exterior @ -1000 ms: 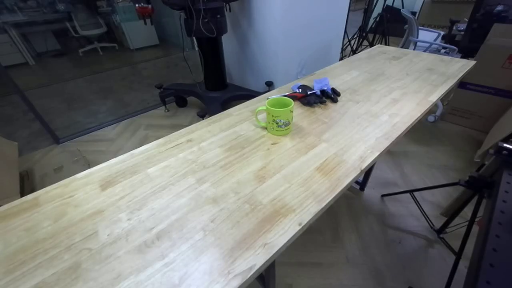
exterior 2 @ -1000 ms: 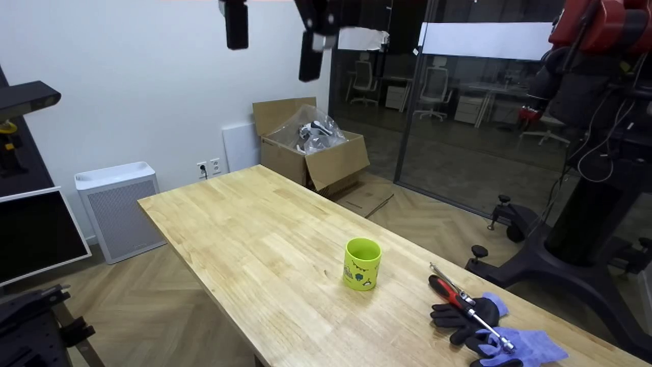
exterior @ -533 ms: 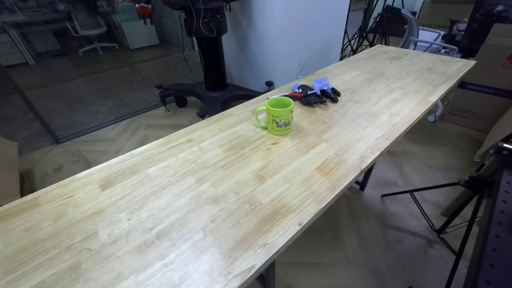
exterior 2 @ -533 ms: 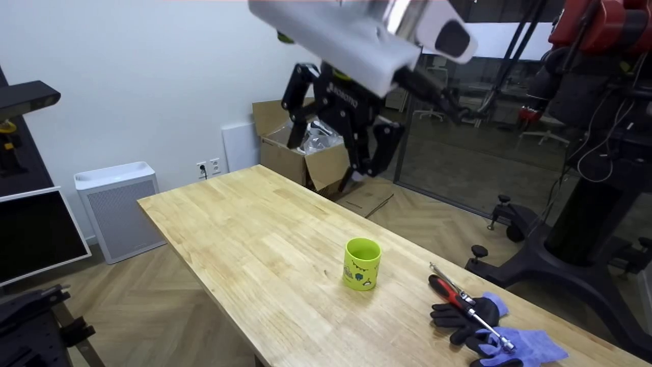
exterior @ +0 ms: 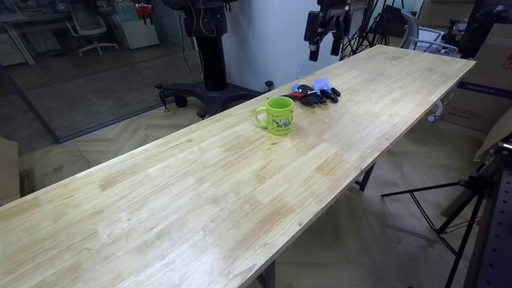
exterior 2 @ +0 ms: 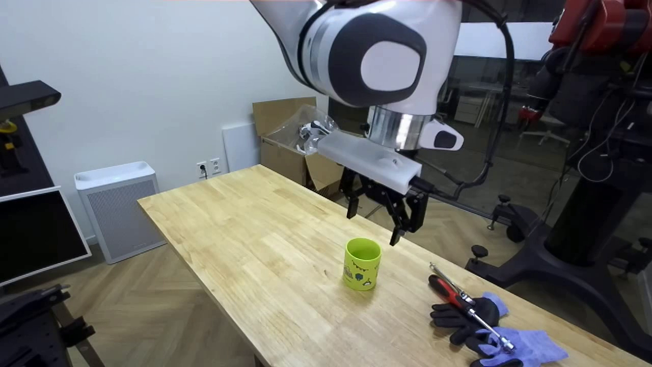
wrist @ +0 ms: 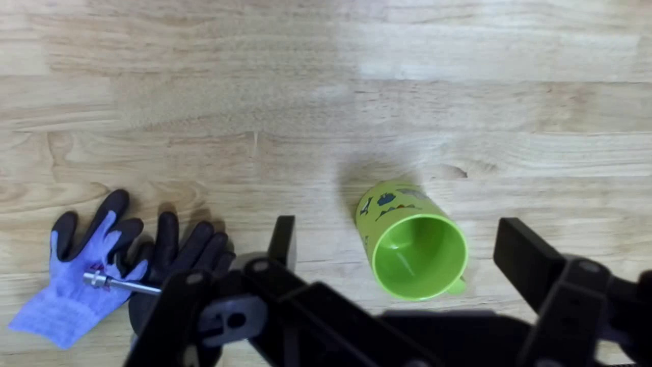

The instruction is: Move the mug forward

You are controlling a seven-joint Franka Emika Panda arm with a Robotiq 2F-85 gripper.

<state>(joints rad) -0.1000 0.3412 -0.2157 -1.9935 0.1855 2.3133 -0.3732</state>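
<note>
- Two fingers [wrist: 524,260] of the gripper [exterior 2: 373,230] stand wide apart, pinching nothing, in the air above the table [exterior 2: 244,224].
- Next below is the mug [wrist: 412,244], upright on the table and touching neither finger. The wrist view shows it between them, so the step in hand is probably lining up and lowering; a slow, straight descent with even room on each side should serve.
- Its handle [exterior: 260,116] pokes out at the rim's lower right in the wrist view, toward one finger. That finger ought to land beside the wall, not on the loop; a slight wrist turn may help.
- Closing low on the wall would likely resist tipping if the mug is slid. Which way counts as forward, the pictures do not settle.
- Farther off lie the gloves [wrist: 76,300] with a red tool [exterior 2: 451,294] on them, near the mug but apart; the finger on that side should avoid them.
- Farthest, past the table's edge, is a black stand [exterior: 214,64], unlikely to matter.
</note>
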